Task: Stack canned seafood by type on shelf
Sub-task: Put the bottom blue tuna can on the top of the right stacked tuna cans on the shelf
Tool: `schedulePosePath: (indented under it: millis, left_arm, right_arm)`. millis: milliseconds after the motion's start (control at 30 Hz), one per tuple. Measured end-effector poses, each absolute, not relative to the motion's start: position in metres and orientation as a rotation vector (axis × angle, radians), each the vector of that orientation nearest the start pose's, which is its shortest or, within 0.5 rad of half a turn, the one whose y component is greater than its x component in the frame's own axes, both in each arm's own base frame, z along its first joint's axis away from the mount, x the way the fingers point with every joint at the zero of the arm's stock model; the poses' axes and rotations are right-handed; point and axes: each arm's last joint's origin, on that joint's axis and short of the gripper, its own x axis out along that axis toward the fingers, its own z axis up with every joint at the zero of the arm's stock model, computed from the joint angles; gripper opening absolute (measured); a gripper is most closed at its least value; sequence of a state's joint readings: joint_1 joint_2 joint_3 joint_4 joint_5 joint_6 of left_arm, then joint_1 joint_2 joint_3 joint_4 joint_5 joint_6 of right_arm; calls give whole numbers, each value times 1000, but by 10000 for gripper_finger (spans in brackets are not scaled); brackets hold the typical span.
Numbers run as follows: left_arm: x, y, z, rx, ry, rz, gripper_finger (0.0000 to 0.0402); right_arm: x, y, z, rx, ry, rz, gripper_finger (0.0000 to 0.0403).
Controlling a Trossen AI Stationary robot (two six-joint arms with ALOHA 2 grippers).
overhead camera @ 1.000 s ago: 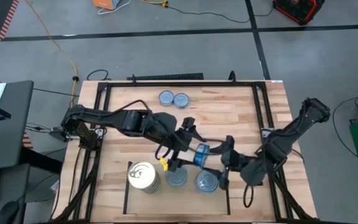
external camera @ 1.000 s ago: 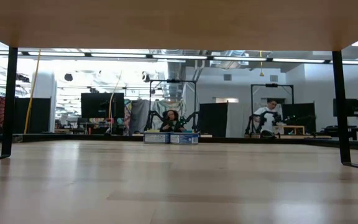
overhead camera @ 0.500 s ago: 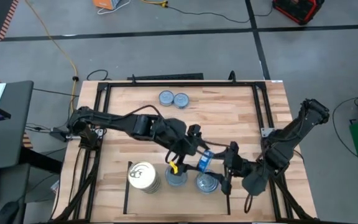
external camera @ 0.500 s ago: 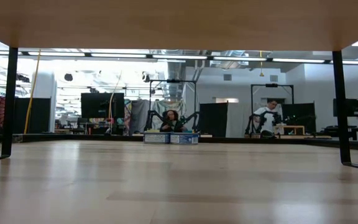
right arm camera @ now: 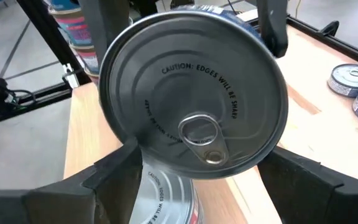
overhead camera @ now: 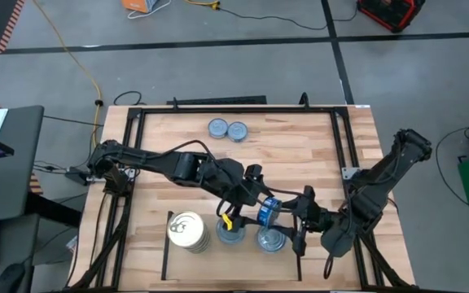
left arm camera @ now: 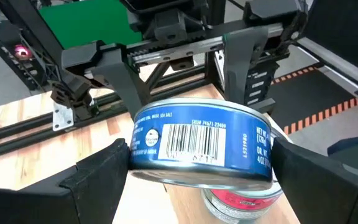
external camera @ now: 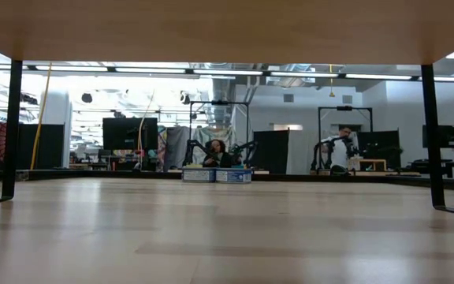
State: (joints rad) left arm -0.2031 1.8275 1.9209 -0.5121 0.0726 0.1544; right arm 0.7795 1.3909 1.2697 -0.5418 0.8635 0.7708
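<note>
Left claw (overhead camera: 255,210) and right claw (overhead camera: 293,220) reaching inward near counter's (overhead camera: 300,155) front edge, together clamping one blue-sided can (overhead camera: 268,209), tilted above silver-topped stacks (overhead camera: 272,238) on shelf (overhead camera: 166,260). Gold-topped stack (overhead camera: 187,230) alongside, toward the left edge. Two more cans (overhead camera: 227,129) near the back edge. Workshop and seated people beyond.

I saw the blue-sided silver-topped tin (overhead camera: 268,208) held tilted above the tabletop (overhead camera: 300,155), between the left gripper (overhead camera: 257,207) and the right gripper (overhead camera: 287,221). Just below it, inside the black-lined plank shelf (overhead camera: 165,256), two silver-topped stacks (overhead camera: 272,239) stood side by side, with the gold-topped stack (overhead camera: 186,230) to their left. Two loose tins (overhead camera: 227,129) lay touching, well apart near the tabletop's far edge.
</note>
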Motion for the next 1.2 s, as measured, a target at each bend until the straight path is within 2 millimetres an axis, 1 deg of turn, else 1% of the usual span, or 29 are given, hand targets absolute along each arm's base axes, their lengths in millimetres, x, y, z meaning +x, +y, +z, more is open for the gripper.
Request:
schedulePosePath:
  millis: [200,300,600,900,1200]
  left_arm:
    - [404,-85,404,179,390,-299,368]
    - [404,-88,403,175,394,-301,369]
    - [403,-92,401,165,416,-306,369]
    - [403,-100,397,162,427,-319,369]
    - [401,-108,397,157,425,-326,368]
  right_arm:
    - [221,188,352,277,382,-241,330]
    - [221,187,354,291,387,-240,330]
    - [218,191,354,302,403,-210,330]
    - [215,194,353,304,428,-169,330]
    - [215,196,353,306,450,-134,330]
